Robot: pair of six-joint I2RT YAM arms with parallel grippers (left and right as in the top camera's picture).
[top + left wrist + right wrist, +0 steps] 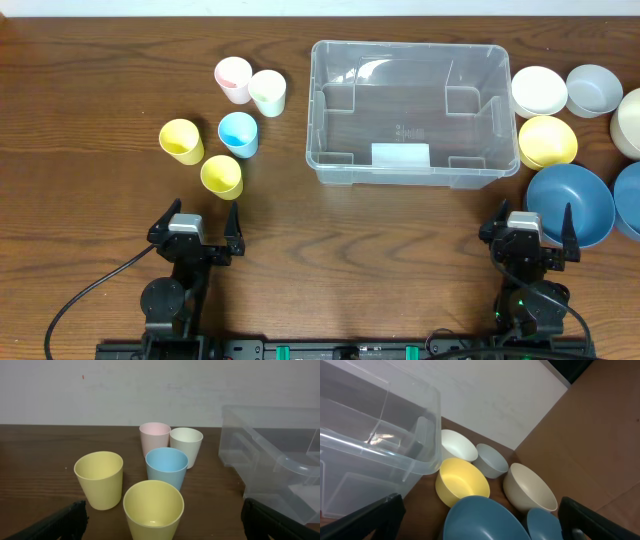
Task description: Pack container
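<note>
The clear container (400, 120) stands empty at the table's middle back, its white label facing me. In the left wrist view the container (280, 455) fills the right side, and in the right wrist view the container (365, 445) fills the left side. My left gripper (202, 212) is open near the front left, just short of a yellow cup (221, 176). That yellow cup (153, 510) sits just beyond the wide jaws, untouched. My right gripper (534, 215) is open at the front right, beside a large blue bowl (570, 204), holding nothing.
Left of the container stand pink (233, 78), pale green (268, 92), blue (239, 133) and another yellow cup (181, 140). To its right are white (539, 90), grey (594, 90), yellow (547, 141), cream (630, 122) and small blue (630, 200) bowls.
</note>
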